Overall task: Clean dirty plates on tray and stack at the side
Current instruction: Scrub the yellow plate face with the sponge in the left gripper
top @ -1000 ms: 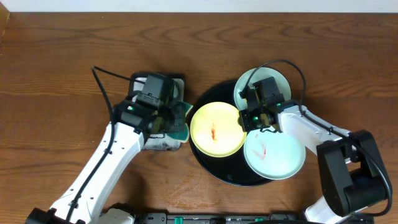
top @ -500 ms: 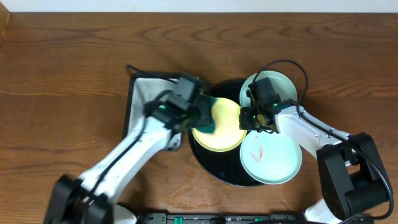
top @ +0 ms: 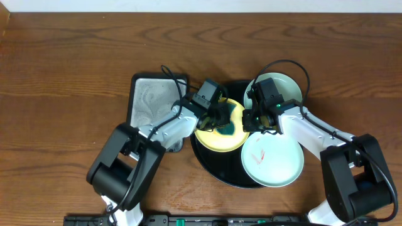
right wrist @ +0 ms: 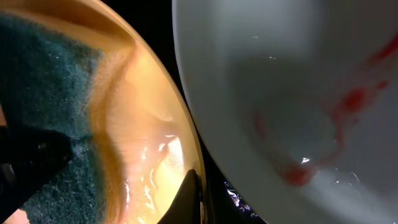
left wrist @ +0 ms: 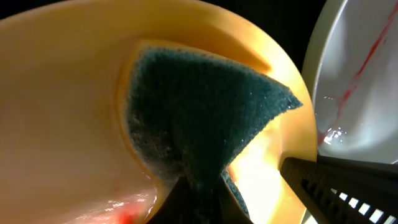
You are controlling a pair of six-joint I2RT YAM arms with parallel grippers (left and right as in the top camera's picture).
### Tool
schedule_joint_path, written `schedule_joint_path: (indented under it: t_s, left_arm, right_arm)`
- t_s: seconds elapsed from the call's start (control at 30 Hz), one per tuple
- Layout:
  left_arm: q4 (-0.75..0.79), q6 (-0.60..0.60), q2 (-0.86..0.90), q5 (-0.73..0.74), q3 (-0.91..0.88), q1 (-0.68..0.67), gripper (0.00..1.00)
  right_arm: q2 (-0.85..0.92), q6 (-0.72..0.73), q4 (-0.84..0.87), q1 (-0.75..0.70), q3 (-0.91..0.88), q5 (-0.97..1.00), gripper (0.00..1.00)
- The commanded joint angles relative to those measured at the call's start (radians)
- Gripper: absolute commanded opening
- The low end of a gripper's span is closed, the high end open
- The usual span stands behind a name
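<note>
While the overhead view takes in the whole wooden table (top: 63, 75), the two wrist views sit so close that plate surfaces and fingertips fill them. From above, the black tray (top: 210, 164) lies under both pincers, and the grey metal tray (top: 151, 100) sits behind the left pincer (top: 220, 119), beside its arm. All three plates lie flat and face up on the black tray. The yellow plate (top: 210, 141) is directly beneath the left pincer's tips, the smeared mint plate (top: 276, 166) is just beside the right pincer (top: 251, 120), and the second mint plate (top: 287, 85) lies behind that pincer, partly under its wrist. The left pincer is clenched on a dark green sponge (top: 230, 128) that presses on the yellow plate. From above the sponge is only a green patch. The left wrist view shows it folded into a wedge, its narrow end pinched in the fingers, its broad end away from them, and one corner pointing at the smeared mint plate. The right wrist view shows one dark fingertip (right wrist: 188, 202) of the right pincer on the yellow plate's rim. The other finger is hidden, so whether that pincer clamps the rim cannot be told. That view also shows the red streak (right wrist: 339, 106) running diagonally across the mint plate. A red-orange trace (left wrist: 127, 211) on the yellow plate, beside the left pincer's fingers, shows in the left wrist view alone.
</note>
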Motion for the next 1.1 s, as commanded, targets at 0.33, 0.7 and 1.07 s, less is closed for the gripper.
schedule_joint_path:
  t_s: [0.33,0.7,1.07]
  left_arm:
    - [-0.462,-0.012,0.051,-0.593,0.04,0.005,0.07]
    - [-0.391,-0.038,0.043,-0.364,0.055,0.005,0.07]
    - [-0.145,-0.11,0.053,0.019,0.05,-0.082,0.07]
  right_arm:
    - [0.019,-0.044,-0.039,-0.006,-0.021,0.043,0.01]
    - [0.019,-0.039,-0.06,-0.009,-0.021,0.044,0.01]
    - [0.019,0.105,-0.024,-0.009,-0.021,0.044,0.01]
